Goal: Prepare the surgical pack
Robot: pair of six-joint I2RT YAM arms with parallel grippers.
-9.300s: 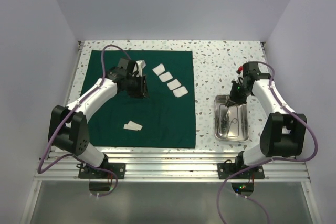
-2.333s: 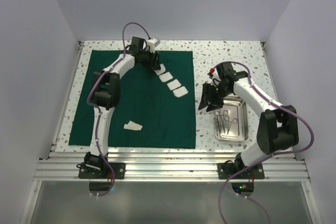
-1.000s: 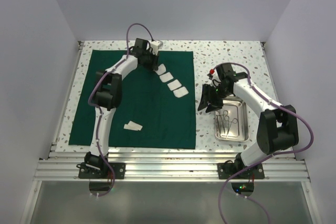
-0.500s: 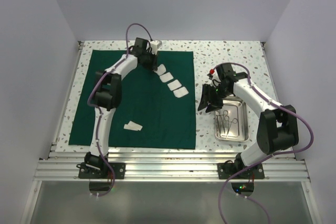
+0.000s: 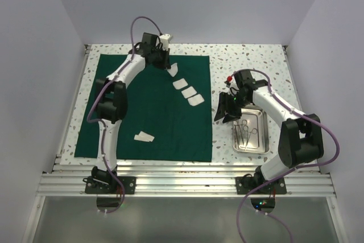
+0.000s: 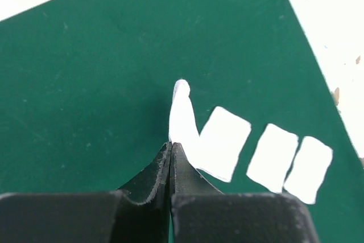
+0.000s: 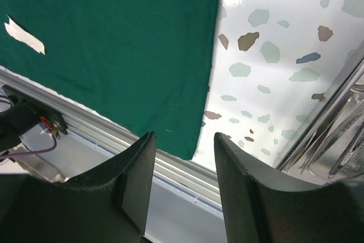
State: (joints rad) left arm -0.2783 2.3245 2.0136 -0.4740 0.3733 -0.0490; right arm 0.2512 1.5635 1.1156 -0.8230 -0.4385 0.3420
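Green cloth (image 5: 153, 112), a big dark square sheet, lay flat on the speckled table (image 5: 244, 61). Our left gripper (image 6: 171, 147) was shut on the end white gauze square (image 6: 183, 115), which now stood up off the cloth, not flat as before. Three more white squares (image 6: 273, 157) lay in a row just beside it. Our right gripper (image 7: 183, 146) hung open and empty between the cloth's edge and the small steel tray (image 5: 266, 138) of silvery scissor tools (image 5: 244, 131).

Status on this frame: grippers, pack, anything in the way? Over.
Left gripper shut on a gauze square over the green cloth. Right gripper open, empty, between cloth and tray. Nothing in the way.
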